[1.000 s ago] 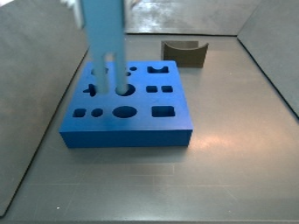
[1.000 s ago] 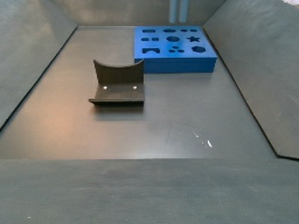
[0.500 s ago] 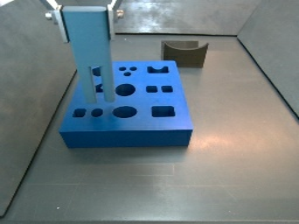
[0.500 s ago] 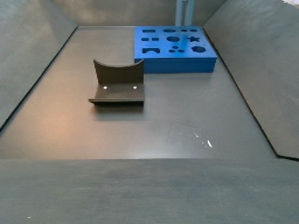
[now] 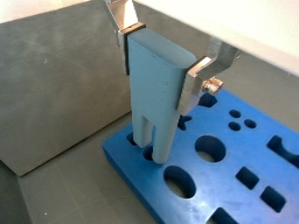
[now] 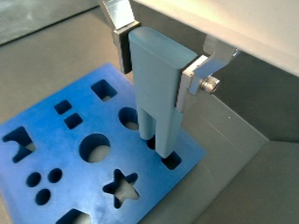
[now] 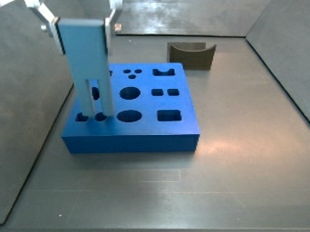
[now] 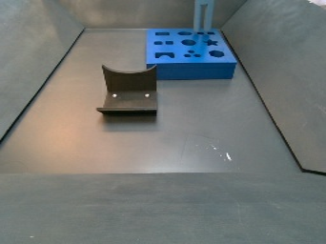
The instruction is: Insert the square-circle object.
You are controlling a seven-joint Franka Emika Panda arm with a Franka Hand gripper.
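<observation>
Dark curved holder sat on the floor at upper right of a side view, close to the blue board [image 7: 136, 122], gripper [image 5: 167, 74] above the board's edge, silver fingers [image 5: 204, 72] pinching the tall pale blue square-circle object, its forked tip still above the board holes.
</observation>
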